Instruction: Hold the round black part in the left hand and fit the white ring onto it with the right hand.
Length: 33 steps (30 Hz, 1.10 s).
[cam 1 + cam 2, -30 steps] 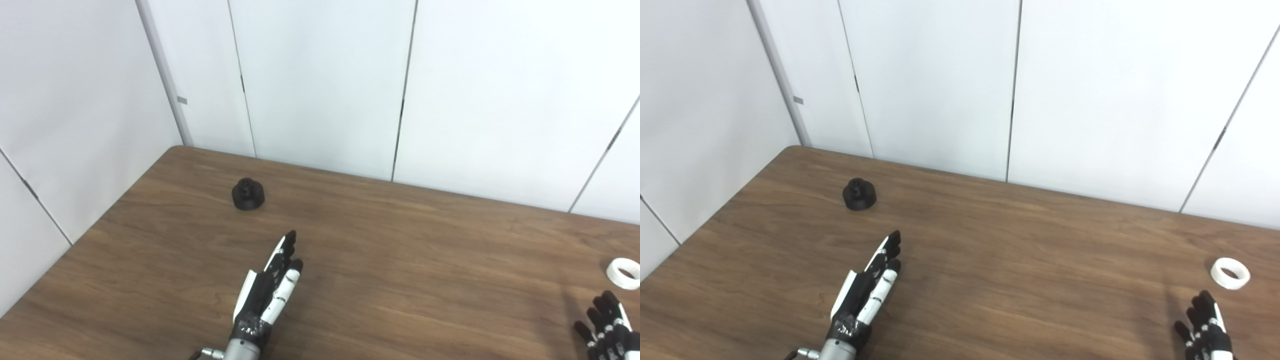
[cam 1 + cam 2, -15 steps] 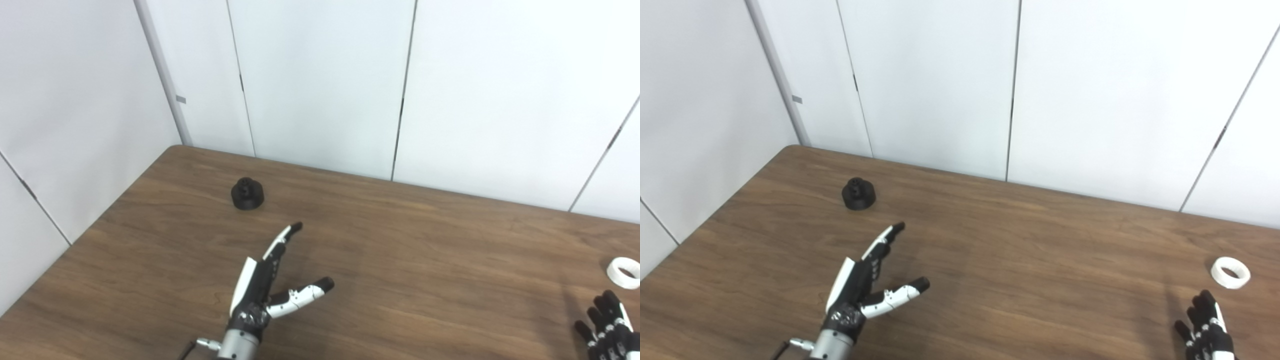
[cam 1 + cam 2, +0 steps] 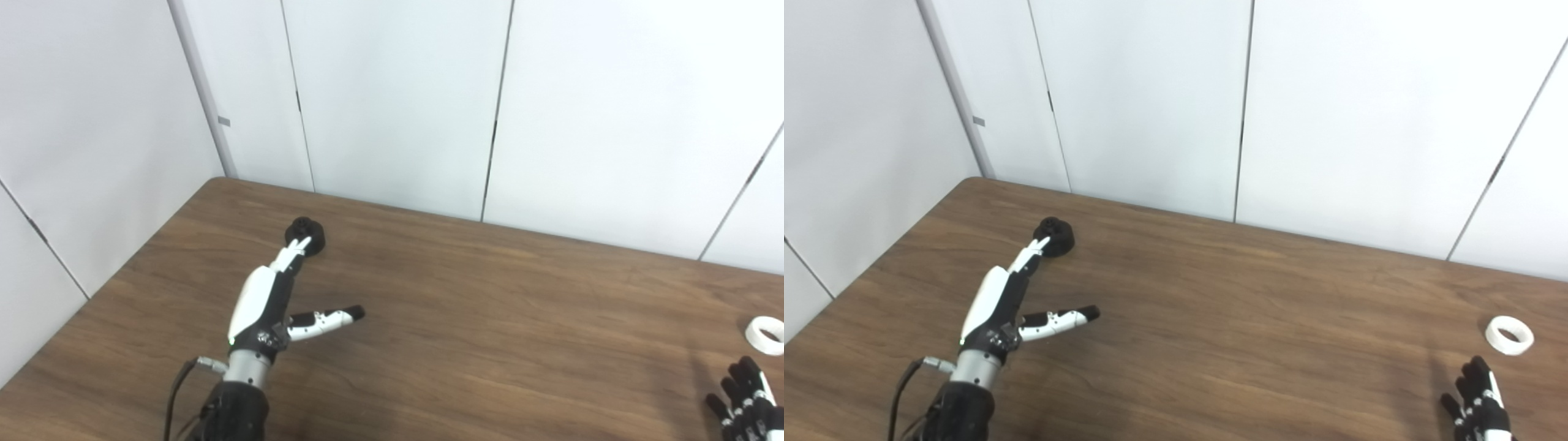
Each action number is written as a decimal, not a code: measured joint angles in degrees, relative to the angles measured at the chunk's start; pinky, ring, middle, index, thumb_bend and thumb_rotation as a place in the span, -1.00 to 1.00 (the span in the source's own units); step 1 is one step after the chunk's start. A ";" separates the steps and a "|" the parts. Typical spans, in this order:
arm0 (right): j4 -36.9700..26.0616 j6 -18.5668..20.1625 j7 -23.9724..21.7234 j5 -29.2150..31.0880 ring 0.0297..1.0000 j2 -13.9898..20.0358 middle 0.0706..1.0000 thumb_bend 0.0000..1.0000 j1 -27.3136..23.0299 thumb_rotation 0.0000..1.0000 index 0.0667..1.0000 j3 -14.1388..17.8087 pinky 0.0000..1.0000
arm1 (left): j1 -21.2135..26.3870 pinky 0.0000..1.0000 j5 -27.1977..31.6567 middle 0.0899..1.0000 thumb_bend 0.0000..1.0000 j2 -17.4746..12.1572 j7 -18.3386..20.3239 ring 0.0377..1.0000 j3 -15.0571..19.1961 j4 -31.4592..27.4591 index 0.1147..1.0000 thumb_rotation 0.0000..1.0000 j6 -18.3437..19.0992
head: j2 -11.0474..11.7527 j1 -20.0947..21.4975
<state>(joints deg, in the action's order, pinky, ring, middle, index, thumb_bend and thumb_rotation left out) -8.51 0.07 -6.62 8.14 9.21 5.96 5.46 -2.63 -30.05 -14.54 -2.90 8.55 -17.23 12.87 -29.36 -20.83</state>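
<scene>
The round black part (image 3: 308, 235) stands on the brown table (image 3: 490, 318) near its far left corner. My left hand (image 3: 269, 300) is open, thumb spread to the right, and its fingertips overlap the near side of the black part; contact is unclear. Over at the right edge lies the white ring (image 3: 1509, 335), flat on the wood. My right hand (image 3: 1479, 407) shows only its spread fingers at the bottom right corner, just in front of the ring, and holds nothing.
White wall panels (image 3: 398, 104) close off the table along its far and left sides. A black cable (image 3: 177, 392) runs along my left forearm.
My left hand has spread its thumb and reached forward and left, so its fingertips now overlap the black part. The right hand and the ring have stayed in place.
</scene>
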 measured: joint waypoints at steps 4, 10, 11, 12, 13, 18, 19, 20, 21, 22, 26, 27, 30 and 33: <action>-0.49 0.57 0.14 -0.09 1.00 -0.14 1.00 0.27 0.12 1.00 1.00 -0.10 1.00 | 1.88 1.00 -0.99 0.91 0.97 -2.89 -0.10 1.00 1.48 2.71 0.74 -0.21 0.43 | 0.00 0.00; -0.69 0.76 0.16 0.06 1.00 -0.42 1.00 0.26 0.20 1.00 1.00 -0.12 1.00 | 4.45 1.00 -1.36 0.91 0.97 -5.34 -0.43 1.00 2.42 7.43 0.70 -0.22 1.89 | 0.00 0.18; -0.69 0.75 0.17 0.09 1.00 -0.49 1.00 0.26 0.20 1.00 1.00 -0.11 1.00 | 4.74 1.00 -1.48 0.91 0.97 -5.46 -0.63 1.00 2.53 8.09 0.70 -0.23 2.05 | 0.00 0.18; -0.69 0.75 0.16 0.15 1.00 -0.56 1.00 0.25 0.20 1.00 1.00 -0.10 1.00 | 5.14 1.00 -1.54 0.91 0.96 -5.62 -1.02 1.00 2.63 8.92 0.70 -0.21 2.06 | 0.00 0.18; -0.69 0.75 0.16 0.23 1.00 -0.63 1.00 0.24 0.18 1.00 1.00 -0.11 1.00 | 5.50 1.00 -1.57 0.91 0.95 -5.93 -1.31 1.00 2.77 9.79 0.70 -0.21 2.04 | -0.09 0.26; -0.92 0.99 0.16 0.38 1.00 -0.88 1.00 0.22 0.23 1.00 1.00 -0.08 1.00 | 8.18 1.00 -1.54 0.91 0.92 -8.44 -3.19 1.00 4.04 15.20 0.69 -0.21 2.02 | 0.00 0.35; -0.98 1.13 0.15 0.42 1.00 -0.88 1.00 0.21 0.23 1.00 1.00 -0.07 1.00 | 8.78 1.00 -1.54 0.91 0.91 -8.88 -3.42 1.00 4.13 16.03 0.69 -0.20 2.21 | 0.00 0.35; -1.01 1.21 0.13 0.46 1.00 -0.88 1.00 0.20 0.22 1.00 1.00 -0.06 1.00 | 9.21 1.00 -1.54 0.92 0.91 -9.17 -3.59 1.00 4.15 16.27 0.69 -0.20 2.31 | -0.09 0.35; -1.02 1.24 0.12 0.49 1.00 -0.88 1.00 0.20 0.22 1.00 1.00 -0.05 1.00 | 9.58 1.00 -1.54 0.91 0.91 -9.33 -3.76 1.00 4.08 16.56 0.68 -0.20 2.32 | -0.09 0.35; -1.03 1.24 0.12 0.50 1.00 -0.88 1.00 0.20 0.23 1.00 1.00 -0.04 1.00 | 10.20 1.00 -1.54 0.91 0.92 -9.40 -3.86 1.00 4.00 17.22 0.67 -0.19 2.40 | -0.09 0.44; -1.20 1.41 0.12 0.47 1.00 -0.88 1.00 0.19 0.24 1.00 1.00 -0.08 1.00 | 12.62 1.00 -1.55 0.90 0.95 -9.43 -3.94 1.00 3.25 20.84 0.69 -0.16 4.22 | -0.18 0.53; -1.27 1.47 0.12 0.46 1.00 -0.88 1.00 0.18 0.24 1.00 1.00 -0.10 1.00 | 13.17 1.00 -1.55 0.91 0.94 -9.44 -3.92 1.00 3.12 21.77 0.70 -0.16 4.71 | -0.26 0.53; -1.52 1.55 0.19 0.36 1.00 -0.92 1.00 0.17 0.33 1.00 1.00 -0.10 1.00 | 15.00 1.00 -1.56 0.93 0.92 -9.58 -3.87 1.00 2.01 23.75 0.71 -0.15 6.44 | -0.26 0.62; -1.63 1.65 0.23 0.30 1.00 -1.07 1.00 0.15 0.35 1.00 1.00 -0.16 1.00 | 17.08 1.00 -1.58 0.95 0.96 -10.37 -3.58 1.00 0.32 26.12 0.75 -0.07 6.81 | -0.26 0.70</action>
<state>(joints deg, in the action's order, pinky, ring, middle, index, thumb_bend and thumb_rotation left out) -10.15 1.72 -6.39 8.44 8.14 6.31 5.30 14.46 -31.63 -24.91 -6.47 8.87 8.89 19.69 -29.62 -20.13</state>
